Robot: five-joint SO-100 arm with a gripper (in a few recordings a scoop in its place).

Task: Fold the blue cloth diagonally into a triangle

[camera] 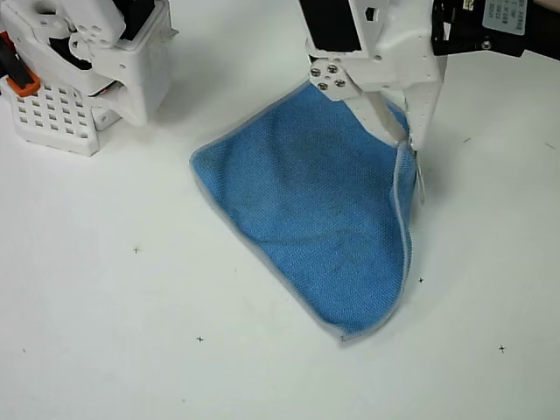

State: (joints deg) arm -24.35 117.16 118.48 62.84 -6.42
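The bright-blue microfiber cloth with grey stitched edging (306, 219) lies on the white desk (131, 332) only starting to be folded, its upper right corner apparently pinched by the white gripper (404, 140), so I judge carrying that corner across the cloth comes next.

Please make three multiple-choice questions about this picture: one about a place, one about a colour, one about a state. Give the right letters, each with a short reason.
1. Where does the gripper meet the blue cloth in the overhead view?
A. upper right edge
B. bottom corner
C. left corner

2. What colour is the cloth's stitched edging?
A. red
B. light grey
C. black

3. How does the cloth lie on the table?
A. rolled into a tube
B. flat as an open square
C. lifted at one corner, not yet folded over

Answers:
1 A: the jaws come down at the upper right edge.
2 B: a pale grey border runs along the edges.
3 C: the gripper holds up the right corner, with the fold not yet made.
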